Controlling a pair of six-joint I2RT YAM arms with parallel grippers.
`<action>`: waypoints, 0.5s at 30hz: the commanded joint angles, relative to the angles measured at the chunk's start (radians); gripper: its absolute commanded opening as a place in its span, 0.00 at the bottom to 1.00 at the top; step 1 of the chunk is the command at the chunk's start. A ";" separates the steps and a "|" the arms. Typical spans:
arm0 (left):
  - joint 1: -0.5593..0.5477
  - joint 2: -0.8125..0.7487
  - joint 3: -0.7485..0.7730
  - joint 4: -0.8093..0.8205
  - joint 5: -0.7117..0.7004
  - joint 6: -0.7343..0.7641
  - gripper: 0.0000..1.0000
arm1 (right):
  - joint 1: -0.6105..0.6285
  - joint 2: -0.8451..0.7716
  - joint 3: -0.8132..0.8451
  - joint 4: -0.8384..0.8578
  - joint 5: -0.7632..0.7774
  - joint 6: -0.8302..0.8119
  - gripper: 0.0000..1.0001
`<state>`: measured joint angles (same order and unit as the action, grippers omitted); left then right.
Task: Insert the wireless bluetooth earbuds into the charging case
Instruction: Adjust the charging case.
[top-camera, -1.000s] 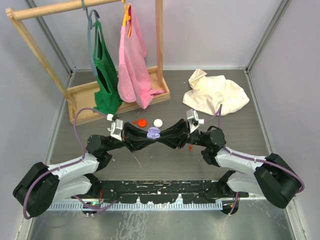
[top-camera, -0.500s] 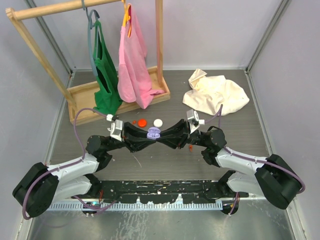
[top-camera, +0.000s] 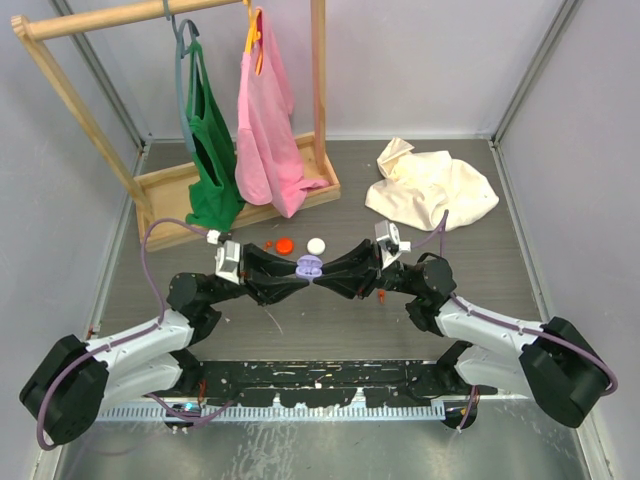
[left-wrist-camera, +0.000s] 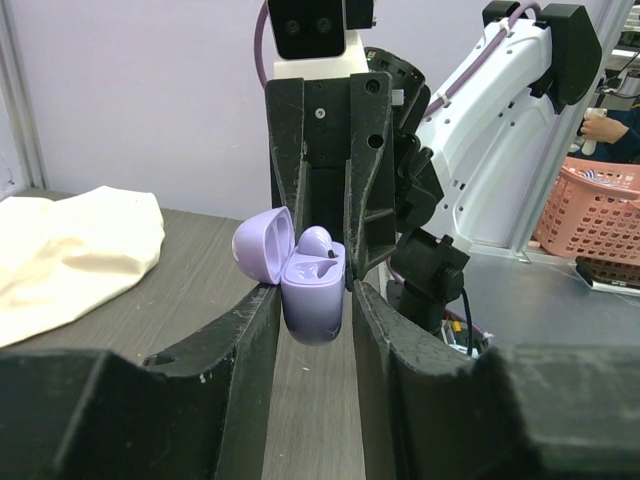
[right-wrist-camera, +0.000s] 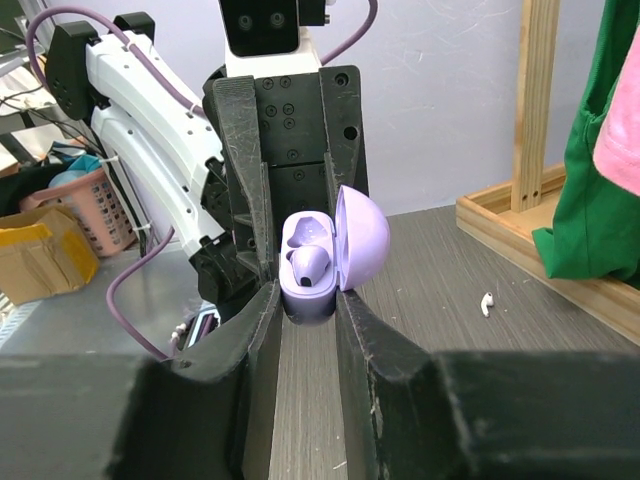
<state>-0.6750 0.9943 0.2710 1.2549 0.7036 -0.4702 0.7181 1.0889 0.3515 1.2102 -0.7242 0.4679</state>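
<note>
So, left gripper (left-wrist-camera: 312, 300) is clamped on the lilac charging case (top-camera: 308, 266), holding it off the table (right-wrist-camera: 420, 290). The lid (right-wrist-camera: 362, 238) is flipped open with one lilac earbud (left-wrist-camera: 316, 240) sitting inside. Right gripper (right-wrist-camera: 308, 300) pinches the same case from the other side. A white earbud (right-wrist-camera: 486, 303) lies loose near the wooden rack (right-wrist-camera: 530, 215).

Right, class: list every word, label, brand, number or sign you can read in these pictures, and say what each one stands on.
No text can be read in any view.
The lilac charging case: plain, no brand or label showing.
The hanging green cloth and pink cloth: no print visible.
The cardboard box in the background: too blurred to tell whether it bears print.
</note>
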 joint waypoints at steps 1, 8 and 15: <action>-0.004 -0.028 -0.005 0.019 -0.017 0.024 0.35 | 0.006 -0.032 0.023 0.014 0.002 -0.025 0.02; -0.004 -0.043 -0.013 0.007 -0.026 0.025 0.28 | 0.006 -0.055 0.020 -0.014 0.011 -0.044 0.03; -0.004 -0.058 -0.015 -0.005 -0.024 0.023 0.24 | 0.006 -0.055 0.029 -0.038 0.003 -0.056 0.05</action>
<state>-0.6769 0.9619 0.2554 1.2213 0.6941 -0.4591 0.7208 1.0534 0.3515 1.1488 -0.7258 0.4358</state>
